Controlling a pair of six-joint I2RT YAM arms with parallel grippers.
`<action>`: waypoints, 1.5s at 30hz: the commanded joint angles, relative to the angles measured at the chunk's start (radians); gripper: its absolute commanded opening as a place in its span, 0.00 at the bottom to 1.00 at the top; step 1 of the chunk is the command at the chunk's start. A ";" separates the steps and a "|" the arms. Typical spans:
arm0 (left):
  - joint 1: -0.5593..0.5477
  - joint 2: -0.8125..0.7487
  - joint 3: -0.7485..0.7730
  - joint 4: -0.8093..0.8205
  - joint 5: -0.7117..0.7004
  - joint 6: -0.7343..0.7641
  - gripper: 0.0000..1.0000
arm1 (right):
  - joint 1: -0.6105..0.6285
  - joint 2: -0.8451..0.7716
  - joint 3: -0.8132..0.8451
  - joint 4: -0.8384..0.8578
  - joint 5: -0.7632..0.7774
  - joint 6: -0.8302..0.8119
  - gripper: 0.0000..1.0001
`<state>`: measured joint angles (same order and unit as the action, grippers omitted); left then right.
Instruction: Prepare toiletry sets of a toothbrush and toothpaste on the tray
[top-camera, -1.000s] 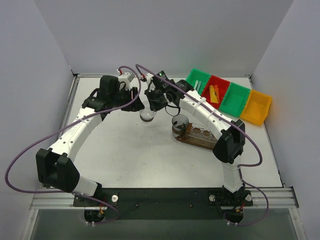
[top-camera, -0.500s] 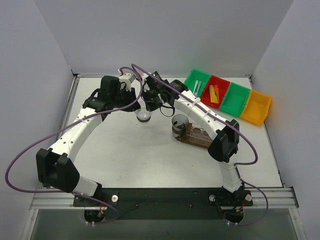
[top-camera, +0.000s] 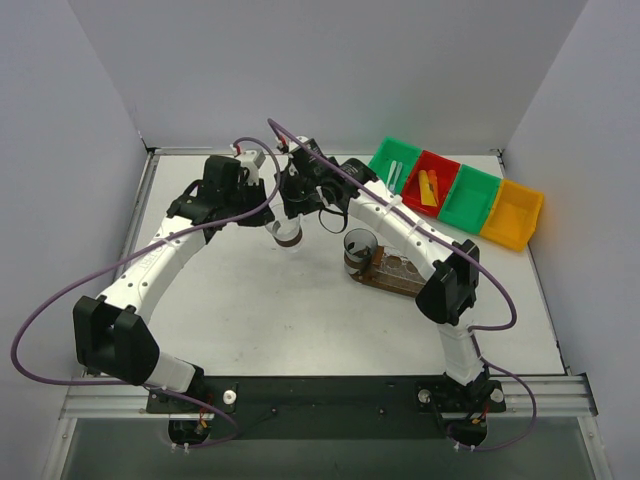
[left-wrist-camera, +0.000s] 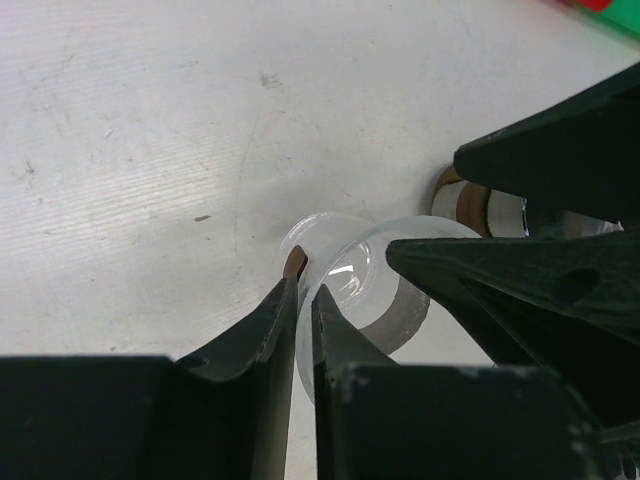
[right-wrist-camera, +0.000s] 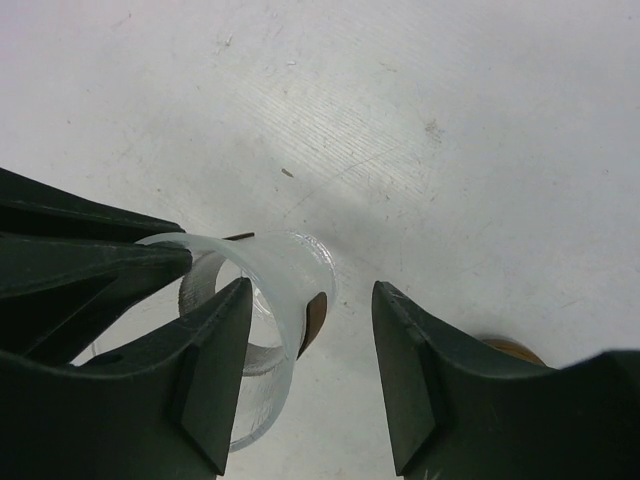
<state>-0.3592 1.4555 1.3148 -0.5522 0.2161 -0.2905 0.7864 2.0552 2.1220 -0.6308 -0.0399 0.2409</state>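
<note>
Where the two arms meet in the upper middle of the overhead view, I find the clear cup (top-camera: 288, 234) between both end effectors. The left gripper (left-wrist-camera: 303, 287) is closed narrow on the cup's wall, pinching it at the rim. The right gripper (right-wrist-camera: 312, 290) has its jaws wide apart. In the right wrist view the rim lies against the left-of-frame finger and reaches partly into the gap, but nothing is squeezed. I cannot tell whether the cup rests on the table (top-camera: 250, 300) or hangs just above it.

The cup is thin, round, transparent plastic with a brown patch low on it. The table is white, matte and finely scratched. The tray (top-camera: 385, 281), a dark brown wooden rectangle, lies right of centre, well apart from both grippers. A second cup (top-camera: 358, 245) stands at its left end. Plastic bins (top-camera: 512, 215) line the upper right; the red one holds toothpaste tubes (top-camera: 429, 187), and the leftmost green one holds white toothbrushes (top-camera: 395, 172).

Both arms arch from the bottom edge. The left arm sweeps up the left side and bends inward; the right arm reaches up and leftward over the tray.
</note>
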 joint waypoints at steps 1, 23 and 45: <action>0.000 -0.052 0.024 0.037 -0.090 -0.082 0.00 | 0.005 -0.052 0.019 0.010 0.037 0.043 0.49; 0.002 -0.046 0.038 0.047 -0.129 -0.131 0.00 | 0.011 0.008 0.065 -0.032 -0.041 0.077 0.45; 0.000 -0.050 0.035 0.110 -0.106 -0.134 0.00 | 0.020 0.085 0.135 -0.116 -0.035 0.077 0.04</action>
<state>-0.3607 1.4490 1.3148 -0.5716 0.0849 -0.4114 0.8001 2.1433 2.2147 -0.7101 -0.0784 0.3141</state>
